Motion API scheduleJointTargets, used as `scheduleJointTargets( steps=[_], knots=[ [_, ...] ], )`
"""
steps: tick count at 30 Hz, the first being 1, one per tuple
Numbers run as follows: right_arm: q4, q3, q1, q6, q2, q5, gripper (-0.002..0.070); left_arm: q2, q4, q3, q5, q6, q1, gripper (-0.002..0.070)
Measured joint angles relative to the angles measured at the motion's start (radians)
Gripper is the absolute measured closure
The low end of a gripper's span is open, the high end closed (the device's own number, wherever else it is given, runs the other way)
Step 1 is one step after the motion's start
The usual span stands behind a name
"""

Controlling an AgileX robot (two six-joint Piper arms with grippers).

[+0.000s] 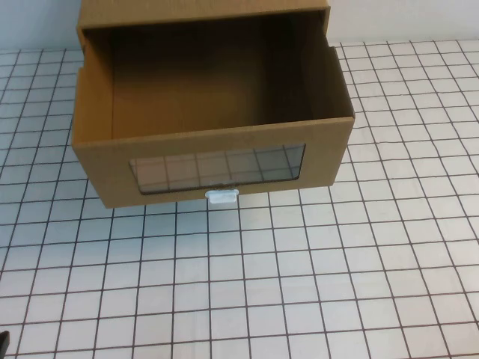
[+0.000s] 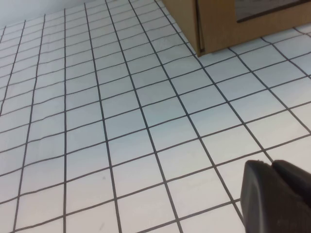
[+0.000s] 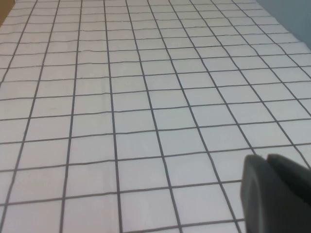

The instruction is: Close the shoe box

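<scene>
In the high view, a desk (image 1: 299, 284) covered in white sheeting with a dark square grid is filling most of the scene, and a pale wall is showing along the far edge. The shoe box (image 1: 213, 112) is sitting at the far middle of the desk, slightly toward the robot's left. Its drawer is standing pulled out toward the robot, open on top and showing a bare cardboard floor. The clear window (image 1: 217, 168) in the front is letting the grid lines show through, and the small white pull tab (image 1: 222, 196) is hanging just below it. Neither hand is showing clearly here; only a dark sliver is sitting at the near left corner.

In the left wrist view, the same gridded surface is stretching away, and a lower corner of the shoe box (image 2: 218, 24) is resting on it in the distance. The left hand (image 2: 274, 196) is hovering above bare desk, well apart from the box, touching nothing; its dark fingers are pressing together, closed and holding nothing.

In the right wrist view, only gridded desk is lying ahead. The right hand (image 3: 272, 194) is hovering over it, closed, holding nothing.
</scene>
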Motion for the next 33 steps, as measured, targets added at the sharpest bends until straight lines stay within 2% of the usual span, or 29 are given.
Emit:
scheduleJointTargets(
  steps=[16,21,33],
  knots=[
    [-0.004,0.000,0.000,0.000,0.000,0.000,0.0689,0.000,-0.002,0.000,0.000,0.000,0.003,0.0679],
    [-0.004,0.000,0.000,0.000,0.000,0.000,0.0690,0.000,-0.083,0.000,0.000,0.000,0.003,0.0679],
    [-0.004,0.000,0.000,0.000,0.000,0.000,0.0689,0.000,-0.100,0.000,0.000,0.000,0.003,0.0679]
  ],
)
